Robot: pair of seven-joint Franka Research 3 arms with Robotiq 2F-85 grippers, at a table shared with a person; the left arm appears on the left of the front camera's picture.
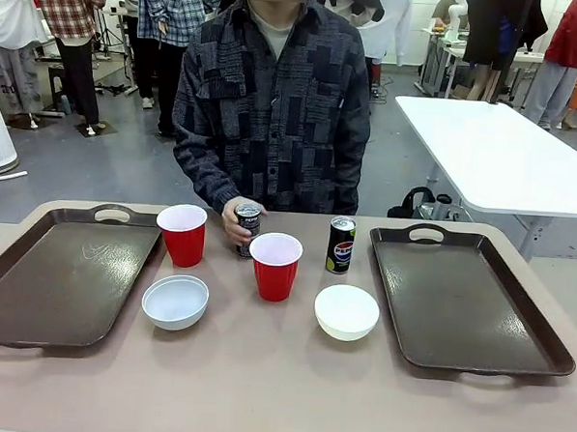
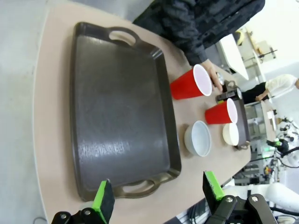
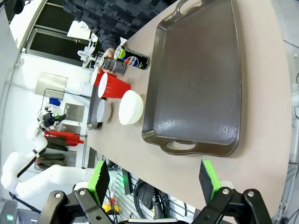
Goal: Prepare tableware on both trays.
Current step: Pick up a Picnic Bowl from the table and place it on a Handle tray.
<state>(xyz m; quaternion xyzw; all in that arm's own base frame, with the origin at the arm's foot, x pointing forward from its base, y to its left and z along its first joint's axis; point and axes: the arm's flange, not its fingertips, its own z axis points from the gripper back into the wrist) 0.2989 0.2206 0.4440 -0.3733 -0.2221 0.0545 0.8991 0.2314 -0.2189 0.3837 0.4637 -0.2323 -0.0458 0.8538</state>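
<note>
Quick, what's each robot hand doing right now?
Left hand: open, empty.
Right hand: open, empty.
Person's hand: holding a dark can.

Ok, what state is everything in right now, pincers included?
Left tray: empty.
Right tray: empty.
Left red cup: upright, off trays.
Right red cup: upright, off trays.
Left bowl: upright, empty.
Right bowl: upright, empty.
Pepsi can: upright, untouched.
Other can: upright, in person's hand.
Left pincer: open.
Right pincer: open.

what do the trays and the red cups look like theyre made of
Left tray and right tray: probably moulded plastic, dark brown, semi-gloss, with scuffs and soft reflections. Left red cup and middle red cup: likely thin glossy plastic, red outside, white inside.
</note>
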